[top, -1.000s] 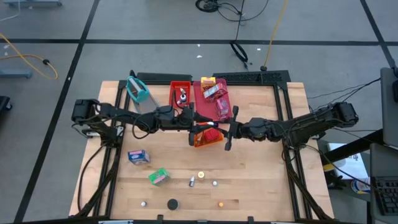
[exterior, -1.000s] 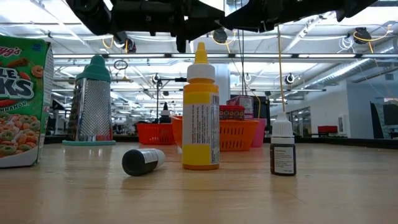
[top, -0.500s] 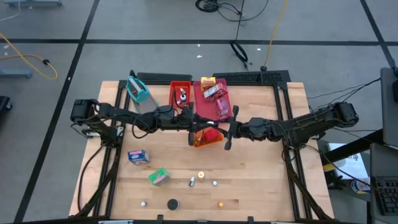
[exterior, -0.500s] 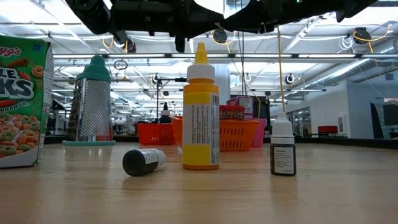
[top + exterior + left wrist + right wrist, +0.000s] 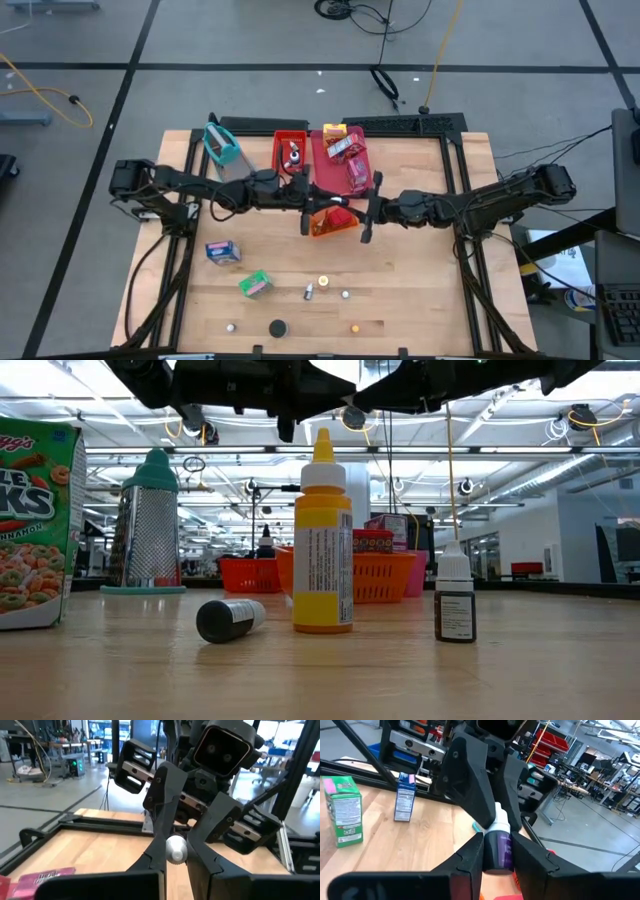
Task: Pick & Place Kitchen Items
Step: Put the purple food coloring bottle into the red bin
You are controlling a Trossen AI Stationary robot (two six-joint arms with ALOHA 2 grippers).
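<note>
Above the orange mesh-sided tray (image 5: 335,222) at the middle of the wooden desk (image 5: 420,290), the left tool (image 5: 175,862) and right tool (image 5: 497,852) meet, both pinching one small purple bottle with a white cap (image 5: 499,845). A yellow squeeze bottle (image 5: 322,540) stands on the desk nearer its front edge than the tray.

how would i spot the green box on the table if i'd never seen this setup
Start at the wooden table seen from above and go to its front strip, where the small loose items lie. The green box lies at the left end of that strip, just below the blue box. It is the only green thing there, far bigger than the tiny bottles beside it.
</note>
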